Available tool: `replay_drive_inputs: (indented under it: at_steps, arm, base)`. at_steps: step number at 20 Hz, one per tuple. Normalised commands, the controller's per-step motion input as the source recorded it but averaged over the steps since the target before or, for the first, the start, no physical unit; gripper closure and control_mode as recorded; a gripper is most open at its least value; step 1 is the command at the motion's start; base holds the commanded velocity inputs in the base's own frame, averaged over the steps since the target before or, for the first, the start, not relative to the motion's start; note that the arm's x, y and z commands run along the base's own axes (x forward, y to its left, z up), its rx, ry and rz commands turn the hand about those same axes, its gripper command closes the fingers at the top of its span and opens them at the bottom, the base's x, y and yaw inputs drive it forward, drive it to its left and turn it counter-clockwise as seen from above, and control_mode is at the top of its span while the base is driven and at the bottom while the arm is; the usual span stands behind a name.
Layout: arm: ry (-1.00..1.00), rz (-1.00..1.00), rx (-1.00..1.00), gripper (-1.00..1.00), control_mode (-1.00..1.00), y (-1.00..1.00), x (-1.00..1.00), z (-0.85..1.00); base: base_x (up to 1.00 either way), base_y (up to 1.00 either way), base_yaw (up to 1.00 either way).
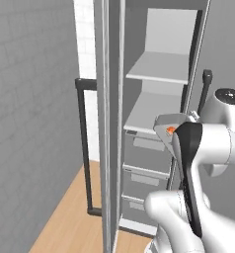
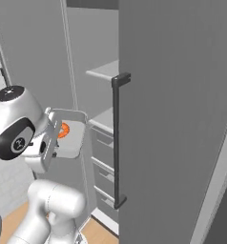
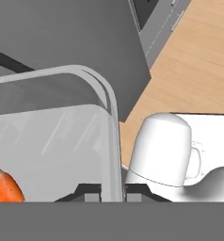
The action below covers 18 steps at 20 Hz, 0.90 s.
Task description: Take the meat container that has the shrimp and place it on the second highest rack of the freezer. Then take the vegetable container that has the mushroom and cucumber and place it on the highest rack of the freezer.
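Two dark fingertips (image 3: 92, 193) sit pressed against either side of the rim of the meat container (image 3: 52, 136), so the gripper (image 3: 111, 194) is pinched onto that tray's wall and holding it off the floor. One curled orange shrimp (image 3: 3, 184) lies inside the tray near the gripped edge; from the right base view the same shrimp (image 2: 63, 129) shows against the pale tray (image 2: 72, 136), which is carried tilted, its open face turned toward that camera. From the left base view the tray (image 1: 170, 122) hangs at the front of the open freezer (image 1: 139, 148), about level with the lower of the two pale shelves (image 1: 151, 111) and just in front of that shelf's front edge; whether they touch cannot be told. The highest rack (image 1: 159, 66) lies above it, bare. Below the shelves are the grey drawers (image 1: 144, 165). The freezer door (image 2: 177, 119) stands open to the right with its long black bar handle (image 2: 116, 143) upright, and a wooden floor (image 1: 70, 222) shows underneath.
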Motion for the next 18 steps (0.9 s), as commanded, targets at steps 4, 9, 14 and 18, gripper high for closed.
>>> replay_drive_inputs:
  at_steps: [4,9,14,18]
  arm:
    - [0.00,0.00,0.00,1.00,1.00,0.00,0.00,0.00]
    - [0.00,0.00,0.00,1.00,1.00,0.00,0.00,0.00]
    - [0.00,0.00,0.00,1.00,1.00,0.00,0.00,0.00]
    - [0.00,0.00,0.00,1.00,1.00,0.00,0.00,0.00]
  base:
    - [0.48,0.00,-0.03]
    - [0.22,0.00,-0.01]
    - [0.19,0.00,-0.01]
    - [0.40,0.00,-0.02]
